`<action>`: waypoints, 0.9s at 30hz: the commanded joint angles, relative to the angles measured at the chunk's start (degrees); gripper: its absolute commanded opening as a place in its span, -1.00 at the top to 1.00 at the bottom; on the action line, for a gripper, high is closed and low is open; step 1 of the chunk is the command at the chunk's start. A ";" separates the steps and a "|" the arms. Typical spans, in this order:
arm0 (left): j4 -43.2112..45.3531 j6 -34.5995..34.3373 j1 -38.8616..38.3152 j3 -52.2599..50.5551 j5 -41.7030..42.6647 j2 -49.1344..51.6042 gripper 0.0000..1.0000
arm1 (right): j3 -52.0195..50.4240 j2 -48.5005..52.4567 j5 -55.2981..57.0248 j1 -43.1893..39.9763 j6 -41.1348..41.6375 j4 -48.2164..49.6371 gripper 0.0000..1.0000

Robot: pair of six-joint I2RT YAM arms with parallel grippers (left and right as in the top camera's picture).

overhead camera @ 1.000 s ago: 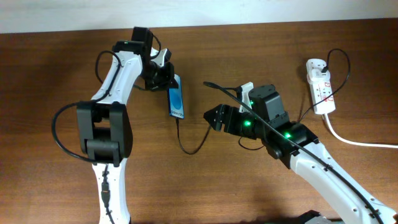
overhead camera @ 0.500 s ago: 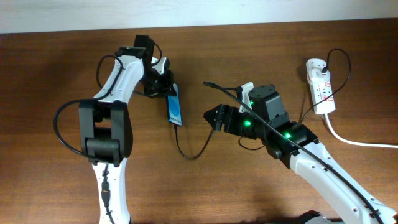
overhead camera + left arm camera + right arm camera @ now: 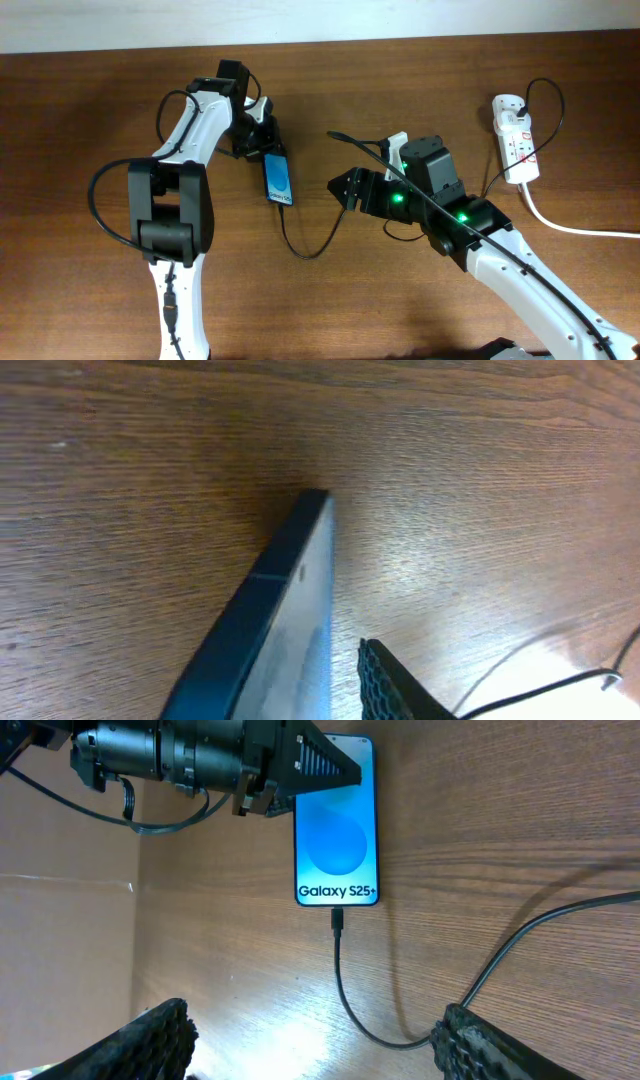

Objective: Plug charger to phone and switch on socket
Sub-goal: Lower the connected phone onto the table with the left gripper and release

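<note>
The phone (image 3: 279,180) lies tilted on the wooden table, blue screen up, "Galaxy S25+" text at its near end in the right wrist view (image 3: 336,830). The charger's black connector (image 3: 338,920) sits in the phone's bottom port. Its thin black cable (image 3: 305,250) loops over the table towards the right. My left gripper (image 3: 262,138) is at the phone's far end. In the left wrist view one finger (image 3: 395,685) stands beside the phone's edge (image 3: 270,640) with a strip of table between them. My right gripper (image 3: 345,188) is open and empty, right of the phone. The white socket (image 3: 515,140) lies at the far right.
The socket's thick white cord (image 3: 570,225) runs off the right edge. My right arm (image 3: 450,210), with green lights, lies between the phone and the socket. The table's far edge meets a pale wall (image 3: 320,15).
The phone has slid towards the front and left and turned a little, together with my left gripper. The cable loop shifted with it. The right arm has not moved.
</note>
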 commanded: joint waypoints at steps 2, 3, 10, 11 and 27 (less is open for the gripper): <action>-0.61 0.50 0.04 -0.55 -4.59 0.70 0.28 | 0.76 0.02 0.94 -0.26 -0.42 0.22 -0.62; -0.87 0.50 0.04 -0.55 -6.38 0.70 0.24 | 0.74 0.02 0.94 -0.26 -0.42 0.22 -0.63; -1.27 0.48 0.04 -0.55 -16.41 0.70 0.12 | 0.74 0.02 0.94 -0.26 -0.42 0.22 -0.63; -1.29 0.46 0.04 -0.52 -17.97 0.70 0.11 | 0.74 0.02 0.94 -0.26 -0.42 0.24 -0.63; -2.23 0.46 0.02 -0.55 -21.99 0.70 -0.49 | 0.74 0.02 0.94 -0.26 -0.42 0.22 -0.64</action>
